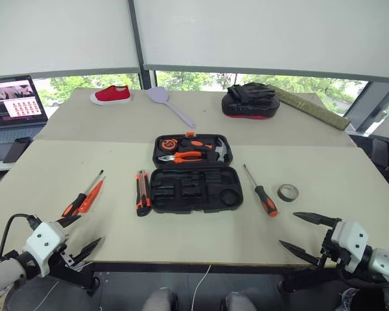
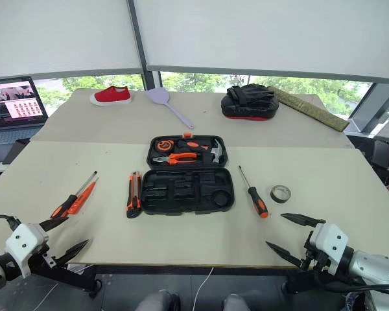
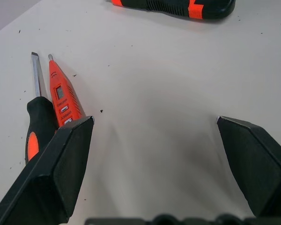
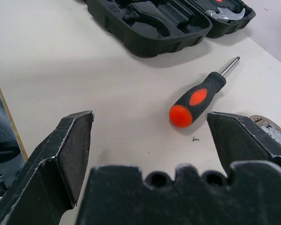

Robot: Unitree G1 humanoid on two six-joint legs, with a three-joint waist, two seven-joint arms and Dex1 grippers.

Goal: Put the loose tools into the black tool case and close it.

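The black tool case (image 1: 193,172) lies open near the middle of the counter (image 1: 337,194), both halves flat. Its far half holds orange-handled tools and a hammer; the moulded slots of its near half stand empty.

The utility knife (image 1: 142,192) lies just beside the case's left edge, roughly parallel to it. A screwdriver and an orange voltage tester lie side by side further left, near the counter's front edge, their tips pointing away from the robot. The other screwdriver (image 1: 261,192) lies to the right of the case, handle toward the robot. The tape roll (image 1: 287,192) sits flat just beyond it to the right.

The left claw (image 1: 78,234) hangs at the front left edge of the counter, fingers spread apart and empty, close to the handles of the screwdriver and tester. The right claw (image 1: 303,234) hangs at the front right edge, likewise spread apart and empty; the other screwdriver's handle lies ahead of it, untouched.

On the far counter rest a red shoe (image 1: 112,94), a lilac spatula (image 1: 168,103) and a black-and-red mitt (image 1: 249,101). A laptop (image 1: 13,103) stands at the left.
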